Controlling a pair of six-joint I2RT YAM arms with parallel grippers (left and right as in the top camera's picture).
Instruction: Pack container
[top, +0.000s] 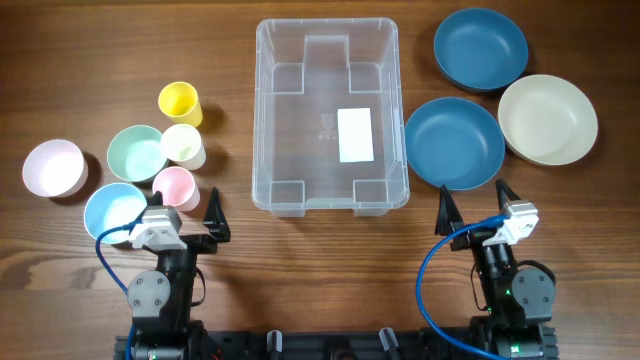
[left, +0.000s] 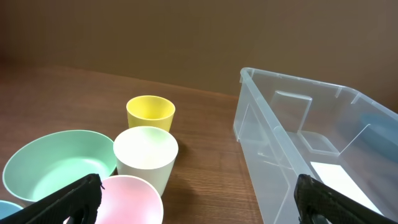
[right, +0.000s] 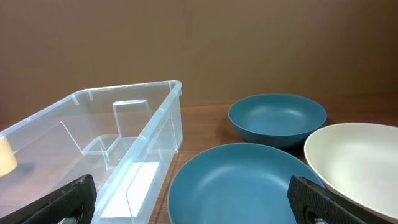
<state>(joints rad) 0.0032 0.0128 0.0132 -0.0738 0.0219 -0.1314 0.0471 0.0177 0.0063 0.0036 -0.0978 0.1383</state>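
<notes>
The container stands mouth-up at mid-table, its long axis running straight away from the arms and its label flat on the base, with cups off to its left and bowls just beside its right. We see the left gripper and right gripper empty, fingers spread wide. The table is brown wood grain, backed by a plain brown wall.
</notes>
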